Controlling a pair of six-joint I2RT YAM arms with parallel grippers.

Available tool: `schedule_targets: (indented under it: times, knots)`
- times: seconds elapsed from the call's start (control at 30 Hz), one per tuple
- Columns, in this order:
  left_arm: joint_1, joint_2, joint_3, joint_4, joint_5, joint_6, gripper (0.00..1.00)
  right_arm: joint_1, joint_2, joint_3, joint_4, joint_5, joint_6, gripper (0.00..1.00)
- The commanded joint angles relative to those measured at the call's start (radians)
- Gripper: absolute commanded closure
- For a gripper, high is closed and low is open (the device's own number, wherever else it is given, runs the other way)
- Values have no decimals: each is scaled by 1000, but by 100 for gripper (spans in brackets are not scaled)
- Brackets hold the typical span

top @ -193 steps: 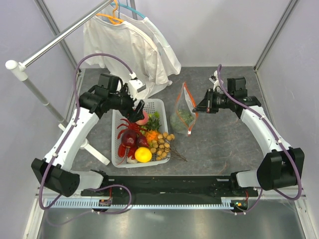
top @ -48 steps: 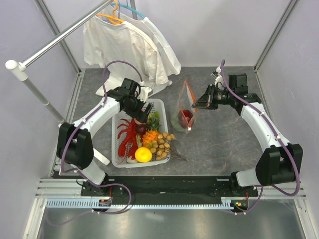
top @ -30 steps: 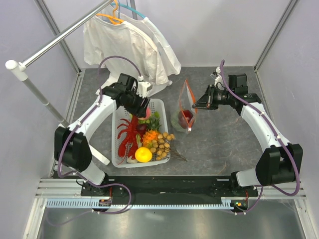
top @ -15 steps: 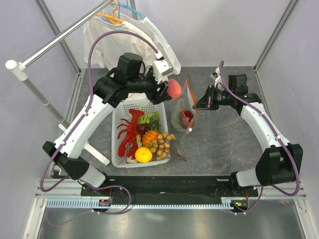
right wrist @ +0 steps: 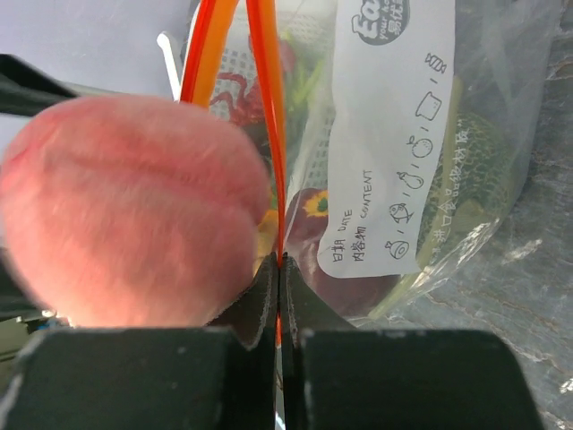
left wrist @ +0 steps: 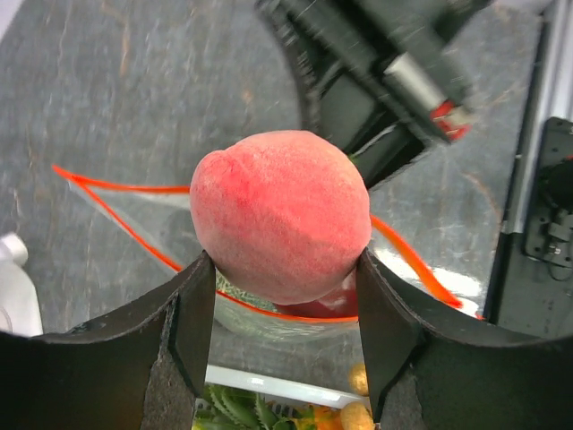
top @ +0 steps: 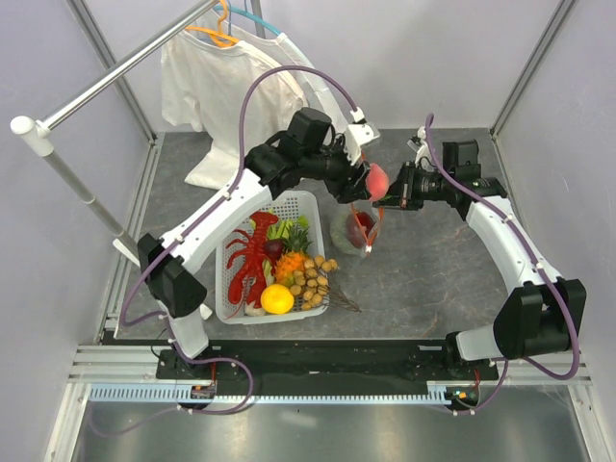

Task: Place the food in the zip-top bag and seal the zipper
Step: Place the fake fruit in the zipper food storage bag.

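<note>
My left gripper [top: 370, 182] is shut on the pink-red peach [top: 376, 178] [left wrist: 279, 227] [right wrist: 134, 210] and holds it over the open mouth of the clear zip-top bag [top: 358, 223]. My right gripper [top: 385, 203] [right wrist: 278, 269] is shut on the bag's red-orange zipper strip [right wrist: 269, 116] and holds that edge up. Inside the bag lie the pale-green netted melon [right wrist: 479, 166] and a dark red piece [top: 361, 222] [right wrist: 345, 251]. In the left wrist view the strip [left wrist: 134, 233] loops open below the peach.
A white slatted basket [top: 315, 204] left of the bag holds a red lobster [top: 245, 258], a yellow lemon [top: 276, 299], greens and small brown pieces. A white shirt [top: 241, 87] hangs on a rail at the back left. Grey tabletop lies right of the bag.
My left gripper picked the peach out of the basket, rose and swung right, ending over the bag's mouth. My right gripper has kept its hold on the bag's edge.
</note>
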Motion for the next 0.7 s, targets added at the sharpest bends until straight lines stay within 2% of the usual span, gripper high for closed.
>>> schedule_targets:
  times: [0.0,0.1,0.13,0.2,0.23,0.43,0.57,0.67]
  knots:
    - [-2,3,8,54,-135,-35,43,-2,-15,58,10,8,4,100]
    - [-1,26,13,30,-216,-6,43,-4,-17,64,12,23,15,100]
    - [-1,34,16,19,-232,4,38,-7,-13,66,12,18,23,100]
    - [-1,44,24,-13,-270,7,33,-8,-9,76,10,12,26,100]
    - [-1,49,25,-22,-270,10,25,-11,-9,76,10,9,23,100]
    - [5,9,36,-30,-204,33,0,-19,5,98,10,-12,18,100]
    - [47,-57,25,-30,-62,74,0,-19,16,127,7,-26,4,100]
    - [68,-148,-71,-53,246,256,1,-21,28,161,-13,-38,-28,100]
